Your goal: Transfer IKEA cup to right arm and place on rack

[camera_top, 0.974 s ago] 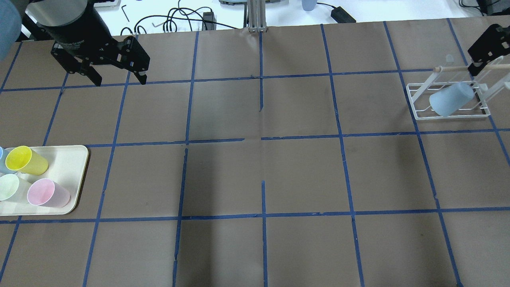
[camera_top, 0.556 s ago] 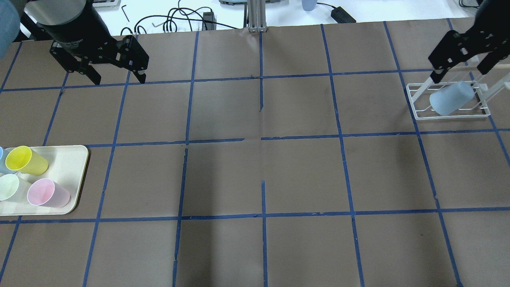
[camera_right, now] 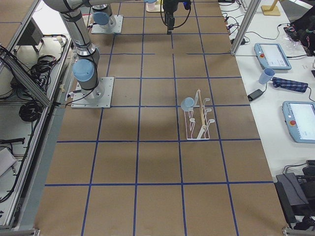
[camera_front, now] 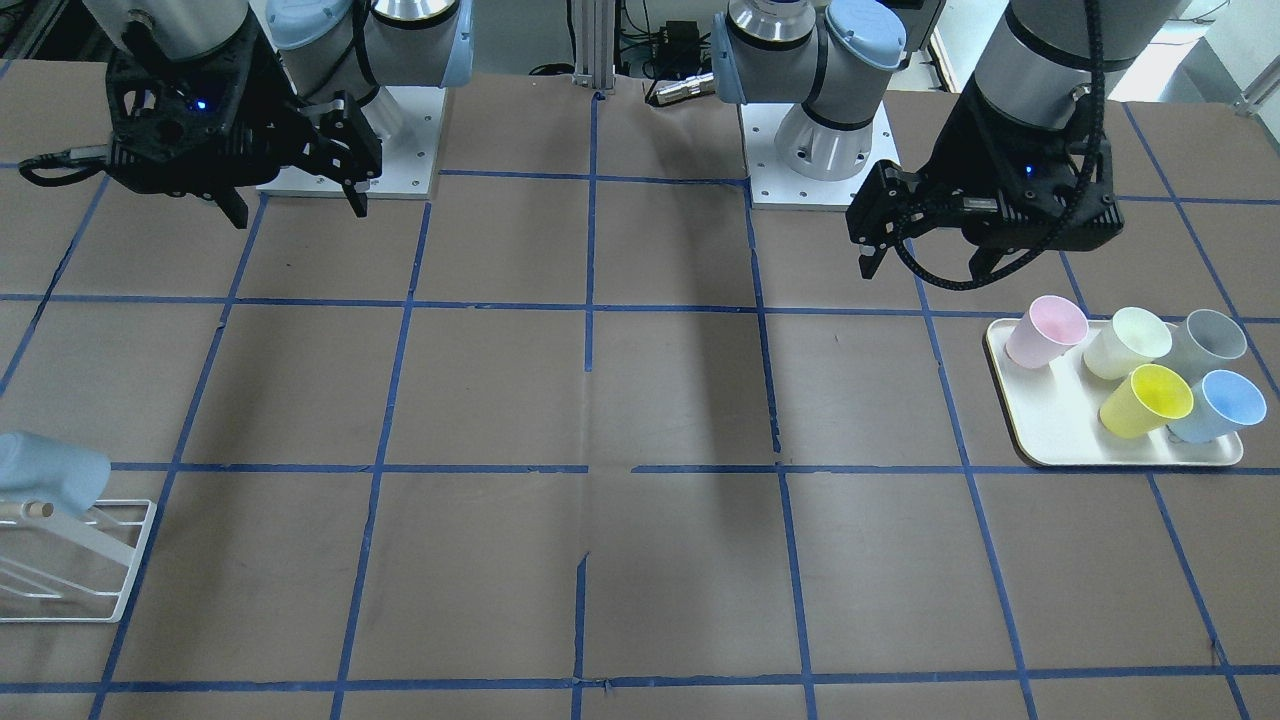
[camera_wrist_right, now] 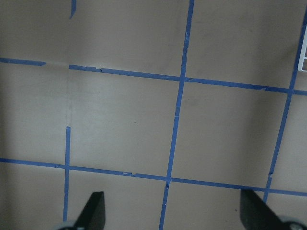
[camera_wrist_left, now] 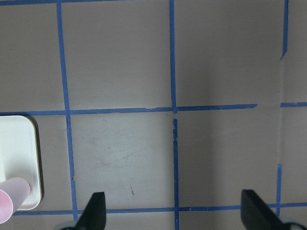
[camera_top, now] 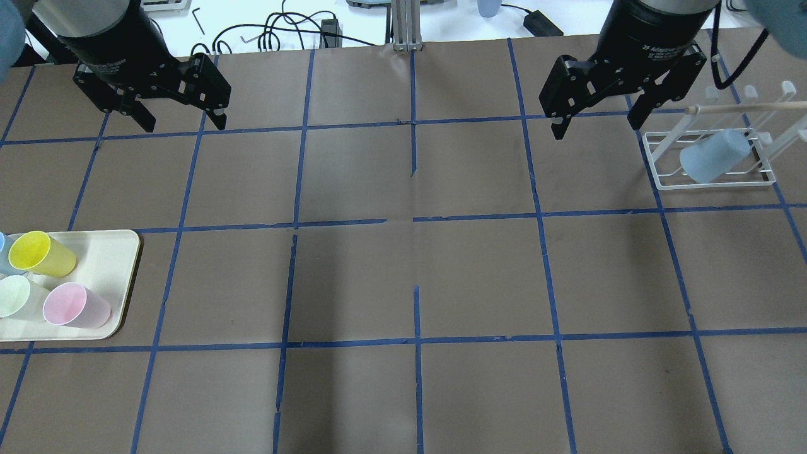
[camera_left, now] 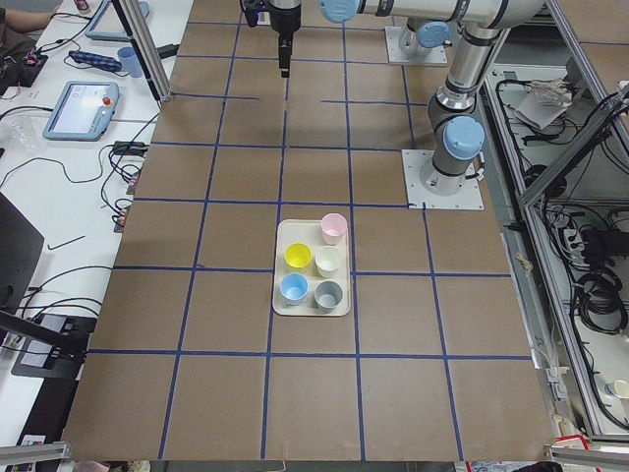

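Right pincer (camera_top: 596, 129) has swung off the rack (camera_top: 662, 183) toward centre, jaws spread wide, nothing in them. Just beside it, the cup (camera_top: 712, 157) hangs tilted on the rack: delivered, I'd say. Keep the retreat high and clear of those pegs. Far across, left pincer (camera_top: 184, 126) hangs spread and empty, the tray (camera_top: 107, 252) out on its side.

In the overhead view the right gripper (camera_top: 596, 128), a second ago half out of frame at the far right edge over the rack (camera_top: 712, 185), has swung left into the upper right, now fully visible and just beside the rack.
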`<state>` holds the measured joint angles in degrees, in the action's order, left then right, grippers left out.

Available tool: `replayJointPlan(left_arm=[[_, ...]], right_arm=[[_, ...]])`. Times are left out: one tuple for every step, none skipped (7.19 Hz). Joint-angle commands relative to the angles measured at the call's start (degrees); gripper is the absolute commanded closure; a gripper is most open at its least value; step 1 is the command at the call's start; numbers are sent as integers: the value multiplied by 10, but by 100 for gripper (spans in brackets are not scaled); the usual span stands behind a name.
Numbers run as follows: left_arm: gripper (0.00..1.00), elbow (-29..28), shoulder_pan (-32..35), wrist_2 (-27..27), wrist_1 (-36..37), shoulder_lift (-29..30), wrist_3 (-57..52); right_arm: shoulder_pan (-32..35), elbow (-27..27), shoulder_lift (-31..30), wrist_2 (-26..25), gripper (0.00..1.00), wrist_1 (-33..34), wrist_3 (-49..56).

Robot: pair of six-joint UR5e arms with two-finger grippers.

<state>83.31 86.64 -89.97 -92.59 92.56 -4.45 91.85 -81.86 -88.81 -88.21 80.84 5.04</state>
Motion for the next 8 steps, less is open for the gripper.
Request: replayJointPlan(left_arm=[[0,0,-1,0,1,-1,-1],[0,0,-1,0,1,1,-1],[0,0,-1,0,1,1,0],[0,-1,-1,0,2,1,0],[0,-1,-1,0,2,0,0],[0,-1,-1,0,2,0,0],[0,-1,-1,0,2,0,0],[0,-2,-1,1,2,0,0]], right_arm=[[5,0,-3,-5,0,7,-6],[5,5,0,-7,0,11,-5],[5,8,0,-26,0,8,-6],[6,9,0,-26,0,8,-10],[6,8,0,-26,0,12,-10],[6,8,0,-27,0,12,-9],[6,8,1,-24,0,12,-10],[6,7,1,-24,0,11,-10]])
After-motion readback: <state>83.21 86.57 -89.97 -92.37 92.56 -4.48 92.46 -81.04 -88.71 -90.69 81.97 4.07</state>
